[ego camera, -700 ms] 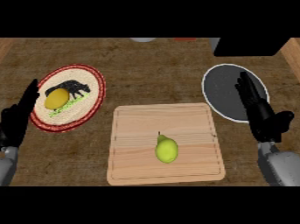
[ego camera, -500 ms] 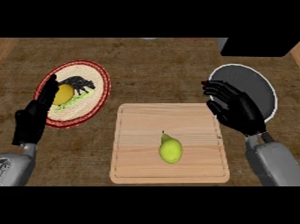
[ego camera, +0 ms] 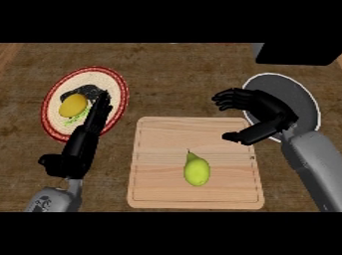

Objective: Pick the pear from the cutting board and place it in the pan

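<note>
Pear lies on the cutting board, stem end pointing up the view and its long axis running away from the robot, down and to the left of the right hand, which hovers with fingers loosely spread and holding nothing at the board's far right corner. That hand is the nearer one, with nothing between it and the fruit, and the pan sits just behind it. The left hand rests with fingers straight over the edge of a red-rimmed plate holding a yellow fruit.

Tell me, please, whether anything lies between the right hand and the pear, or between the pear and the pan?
Nothing visible does. The right hand hovers open beyond the cutting board's far right corner; only bare board separates it from the pear. The pan lies just behind the hand.
</note>
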Available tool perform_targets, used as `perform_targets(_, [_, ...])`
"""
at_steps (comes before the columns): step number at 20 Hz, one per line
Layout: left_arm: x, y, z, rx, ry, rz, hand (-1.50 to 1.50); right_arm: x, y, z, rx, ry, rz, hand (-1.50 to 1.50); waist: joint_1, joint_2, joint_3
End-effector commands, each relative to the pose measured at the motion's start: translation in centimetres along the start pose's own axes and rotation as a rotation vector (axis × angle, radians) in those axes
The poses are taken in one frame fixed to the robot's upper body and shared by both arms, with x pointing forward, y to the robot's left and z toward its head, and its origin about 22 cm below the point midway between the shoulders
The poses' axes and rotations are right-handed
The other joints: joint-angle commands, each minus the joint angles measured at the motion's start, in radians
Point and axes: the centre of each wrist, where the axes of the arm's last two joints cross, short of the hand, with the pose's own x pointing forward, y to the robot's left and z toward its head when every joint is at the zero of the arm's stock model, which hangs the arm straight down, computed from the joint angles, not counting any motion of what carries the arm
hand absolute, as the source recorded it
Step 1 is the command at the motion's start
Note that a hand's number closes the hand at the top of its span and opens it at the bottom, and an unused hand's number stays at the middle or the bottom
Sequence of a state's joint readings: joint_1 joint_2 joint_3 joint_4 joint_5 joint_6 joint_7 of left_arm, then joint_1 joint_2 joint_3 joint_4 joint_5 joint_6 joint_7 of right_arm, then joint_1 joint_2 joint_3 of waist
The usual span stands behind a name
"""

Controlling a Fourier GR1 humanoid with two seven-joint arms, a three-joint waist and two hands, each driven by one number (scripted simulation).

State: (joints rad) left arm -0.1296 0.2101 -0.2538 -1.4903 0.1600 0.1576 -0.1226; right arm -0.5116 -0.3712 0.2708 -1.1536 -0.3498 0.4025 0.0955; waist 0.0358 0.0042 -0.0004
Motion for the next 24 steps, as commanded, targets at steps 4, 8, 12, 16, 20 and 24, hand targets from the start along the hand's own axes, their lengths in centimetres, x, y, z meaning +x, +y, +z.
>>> perform_targets(4, [-0.4,-1.5,0.9,0.002,-0.012,0.041,0.00,3.0,-2.9,-1.5,0.177,-0.003,0.217,-1.50,-0.016,-0.001,0.001])
perform_targets(8, [0.8,-1.8,0.7,-0.027,-0.021,0.033,0.00,4.7,-2.6,-5.0,0.260,0.071,0.292,-1.50,-0.002,0.003,0.001])
perform_targets(12, [0.3,0.6,0.9,-0.027,-0.005,0.021,0.00,7.3,0.6,-7.8,0.398,0.151,0.433,-1.50,0.000,0.002,0.000])
perform_targets(16, [0.6,-0.6,1.0,-0.005,-0.026,0.031,0.00,7.2,3.6,-9.7,0.536,0.228,0.557,-1.50,-0.005,0.001,0.000])
perform_targets(20, [-0.1,-0.6,2.0,-0.012,-0.013,0.030,0.00,5.5,7.5,-10.4,0.669,0.288,0.718,-1.50,-0.008,0.000,0.000])
perform_targets(24, [0.9,-1.4,2.1,-0.022,-0.019,0.033,0.00,3.2,10.3,-10.5,0.754,0.311,0.825,-1.50,-0.013,-0.002,0.001])
